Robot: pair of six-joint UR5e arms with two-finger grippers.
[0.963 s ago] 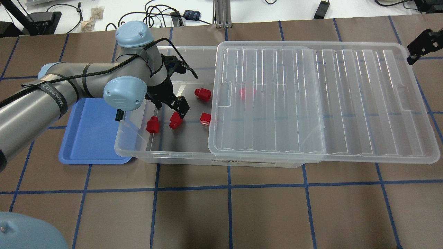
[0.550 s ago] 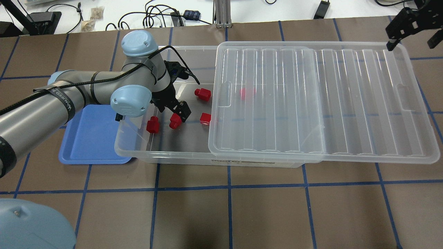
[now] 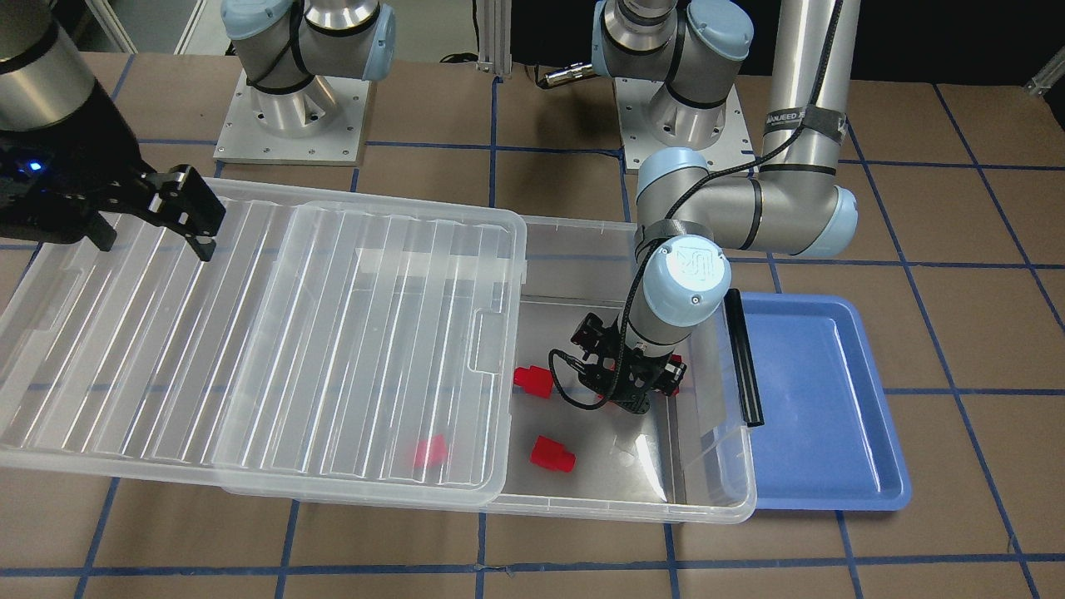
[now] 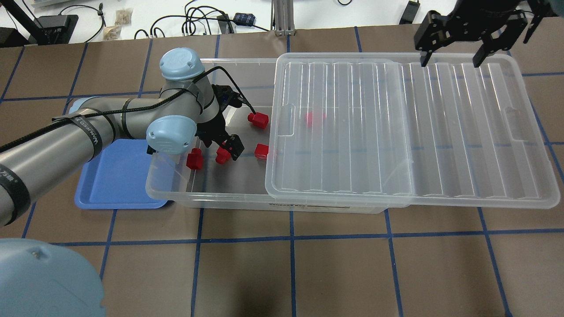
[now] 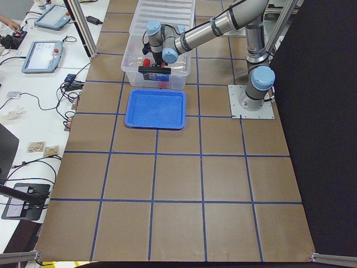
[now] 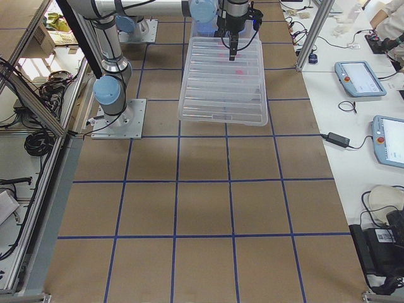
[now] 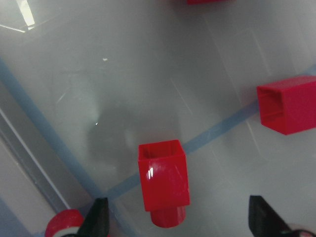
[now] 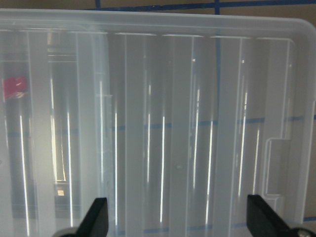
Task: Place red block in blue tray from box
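Log: pick phase, left arm.

Change over the last second: my left gripper (image 7: 180, 223) has come down into the open end of the box (image 4: 211, 199) and drifted slightly toward the near wall. It now straddles one red block (image 7: 164, 180). That block lies on the box floor, cube end away from the wrist camera and stub toward it.

Left fingers: apart. The wrist view shows bare floor between each fingertip and the block, so there is no contact yet. Nothing is gripped.

My right gripper (image 4: 449, 55) has moved in from the right along the far edge of the lid (image 4: 396, 132). It hangs there with its fingers spread, holding nothing. I judge it to be moving in over the lid and taking no part in the pick.

Unchanged:
- The lid sits slid aside, covering the right part of the box.
- The other blocks have not moved: one (image 4: 194, 159) just left of the target, two (image 4: 261, 151) (image 4: 258, 119) near the lid's edge, and one (image 4: 315, 118) showing blurred beneath the lid.
- The tray (image 4: 110, 176) sits just beside the box's left end with no block in it.

Meaning: the approach looks complete and alignment looks fair, so I think closing on the block is next. The left neighbour sits close, so my outer finger may nudge it.
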